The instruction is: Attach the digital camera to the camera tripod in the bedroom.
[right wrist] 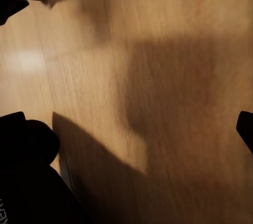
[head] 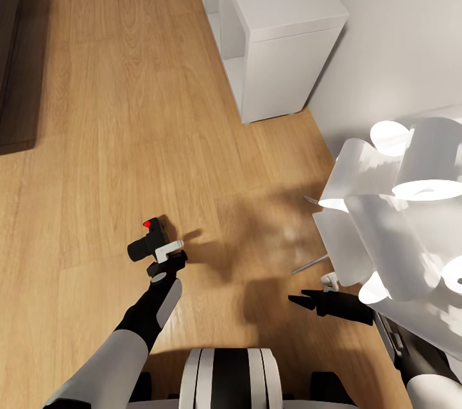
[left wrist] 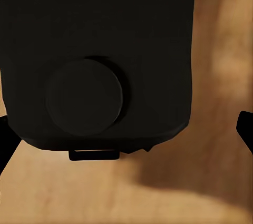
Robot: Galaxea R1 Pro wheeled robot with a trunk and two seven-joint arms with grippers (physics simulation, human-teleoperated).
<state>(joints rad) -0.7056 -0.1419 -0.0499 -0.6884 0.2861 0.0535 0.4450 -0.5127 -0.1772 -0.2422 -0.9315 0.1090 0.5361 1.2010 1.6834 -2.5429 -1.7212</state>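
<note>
Grippers sit nearest, low over the wood floor [head: 115, 114]: the left gripper [head: 160, 254] is open around the camera [head: 146, 243], red button up, while the right gripper [head: 307, 299] points left with its fingers spread and nothing between them. Just right of it stands a white lamp [head: 398, 217] with curled shades. Farther off, white shelves [head: 276, 24] line the right wall.

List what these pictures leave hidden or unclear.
- Tripod: head view, only thin silver legs show; a white lamp covers the rest.
- Camera: left wrist view, it sits so close that one of the left tool's fingers is partly hidden.
- Right tool: head view, too small to judge open or shut.
</note>
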